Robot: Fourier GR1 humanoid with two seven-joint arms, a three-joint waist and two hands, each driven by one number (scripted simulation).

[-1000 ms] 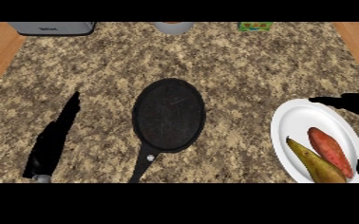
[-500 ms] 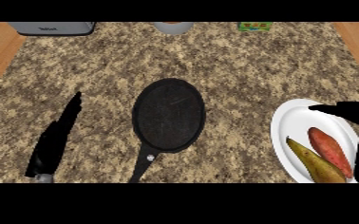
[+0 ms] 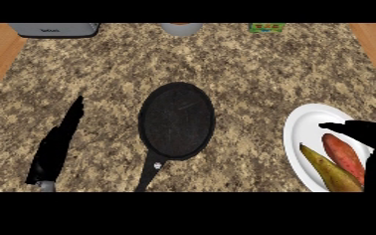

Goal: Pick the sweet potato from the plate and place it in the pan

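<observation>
An orange-red sweet potato (image 3: 345,157) lies on a white plate (image 3: 305,134) at the right edge of the head view, beside a yellow-brown pear-shaped fruit (image 3: 329,170). A black pan (image 3: 176,120) sits mid-counter with its handle toward the lower edge. My right hand (image 3: 354,130) comes in from the right edge over the plate, just above the sweet potato's far end, fingers pointing left and stretched out, holding nothing. At the lower left my left hand (image 3: 58,144) rests open, fingers up.
Along the counter's far edge stand a grey appliance (image 3: 55,29), a grey bowl-like vessel (image 3: 180,28) and a small green box (image 3: 266,27). Wooden floor shows past the counter's left and right sides.
My right hand has moved further left over the plate and lower, toward the sweet potato. The left hand, the pan and the food have not moved.
</observation>
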